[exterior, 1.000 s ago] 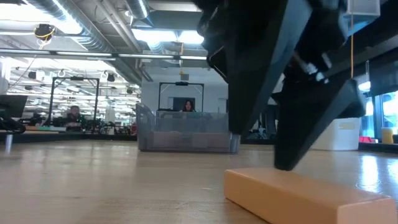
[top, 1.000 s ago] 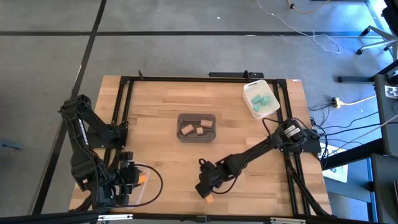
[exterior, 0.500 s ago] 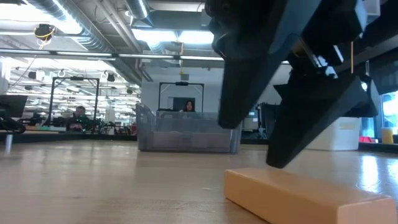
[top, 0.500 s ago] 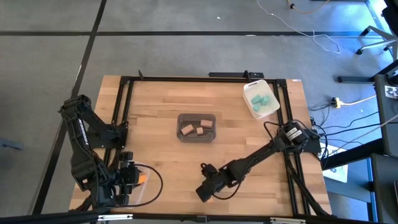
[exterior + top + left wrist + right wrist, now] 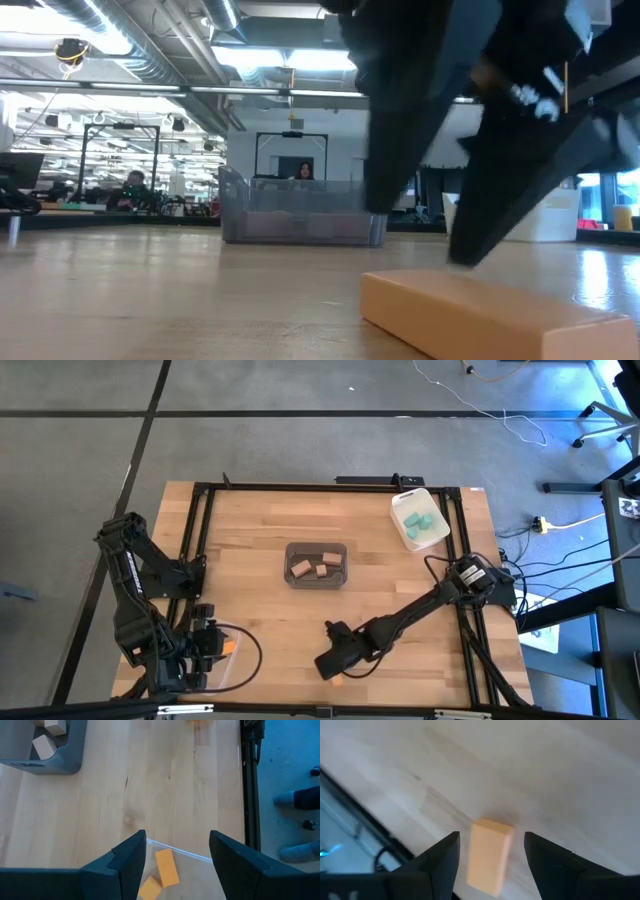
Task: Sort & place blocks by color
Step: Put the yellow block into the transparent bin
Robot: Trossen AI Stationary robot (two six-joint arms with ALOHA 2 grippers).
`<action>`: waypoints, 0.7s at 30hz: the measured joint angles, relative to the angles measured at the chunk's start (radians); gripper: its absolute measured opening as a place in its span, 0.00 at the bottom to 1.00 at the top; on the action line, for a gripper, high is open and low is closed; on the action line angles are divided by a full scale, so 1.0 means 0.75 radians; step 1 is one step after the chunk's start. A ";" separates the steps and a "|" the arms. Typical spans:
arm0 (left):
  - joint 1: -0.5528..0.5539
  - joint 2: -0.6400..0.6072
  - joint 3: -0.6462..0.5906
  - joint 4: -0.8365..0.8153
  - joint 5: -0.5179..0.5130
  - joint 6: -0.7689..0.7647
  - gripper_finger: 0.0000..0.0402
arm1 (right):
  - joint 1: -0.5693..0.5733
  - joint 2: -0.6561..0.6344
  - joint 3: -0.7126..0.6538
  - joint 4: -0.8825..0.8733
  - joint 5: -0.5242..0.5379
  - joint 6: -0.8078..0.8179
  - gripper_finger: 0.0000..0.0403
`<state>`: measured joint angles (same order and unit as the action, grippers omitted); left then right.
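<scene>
A: Orange block [image 5: 490, 854] lies flat on the desk [image 5: 250, 560] near its front edge, and the right gripper [image 5: 335, 672] is directly over it, jaws spread wide with one on each side of the block, gripping nothing.

B: Look at that right arm. It runs long and low from its base at the desk's right edge, slanting across toward the front middle, wrist pitched down. From desk height the two dark fingers [image 5: 420, 110] hang above the block's top face; I cannot tell whether they touch it.

A: And the left gripper [image 5: 205, 650]?

B: Parked at the front left corner, arm folded up tight over its base. Its jaws stand apart, holding nothing, above a clear bin [image 5: 192, 870] with two orange blocks [image 5: 166, 867] lying inside.

A: Where are the others?

B: Tan wood blocks [image 5: 315, 567] sit in the dark grey bin [image 5: 316, 547] in the middle of the desk. Teal blocks [image 5: 419, 520] are in the white bin [image 5: 402, 532] at the far right corner. Both bins are well apart from either gripper.

A: Beyond the desk, from the low camera?

B: A person [image 5: 133, 185] seated far off.
</scene>
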<state>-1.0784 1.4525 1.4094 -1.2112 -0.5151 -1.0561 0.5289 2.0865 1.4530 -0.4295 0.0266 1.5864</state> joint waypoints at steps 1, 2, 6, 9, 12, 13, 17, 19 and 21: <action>-0.001 0.000 0.000 0.000 0.001 0.013 0.52 | 0.000 0.000 0.029 -0.071 -0.001 0.002 0.55; -0.001 0.000 0.000 0.000 0.005 0.025 0.52 | 0.000 0.000 0.068 -0.155 -0.002 0.003 0.55; 0.000 0.000 0.000 -0.001 0.014 0.053 0.52 | 0.000 0.000 0.298 -0.608 0.014 0.002 0.55; 0.000 0.000 0.000 -0.001 0.014 0.072 0.52 | 0.004 -0.002 0.431 -0.765 0.060 0.010 0.55; 0.000 0.000 0.000 -0.001 0.014 0.074 0.52 | 0.014 0.006 0.502 -0.797 0.117 0.057 0.55; 0.000 0.000 0.000 -0.001 0.014 0.074 0.52 | 0.018 0.016 0.518 -0.793 0.124 0.069 0.55; 0.000 0.000 0.000 -0.004 0.014 0.081 0.52 | 0.040 0.126 0.589 -0.808 0.030 0.078 0.55; 0.000 0.000 0.000 -0.006 0.015 0.097 0.52 | 0.048 0.194 0.649 -0.808 -0.046 0.078 0.55; 0.000 0.001 0.000 -0.015 0.015 0.101 0.52 | 0.055 0.262 0.724 -0.807 -0.091 0.063 0.55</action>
<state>-1.0786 1.4528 1.4094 -1.2222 -0.5037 -0.9802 0.5699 2.2827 1.9963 -1.0350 -0.0420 1.6333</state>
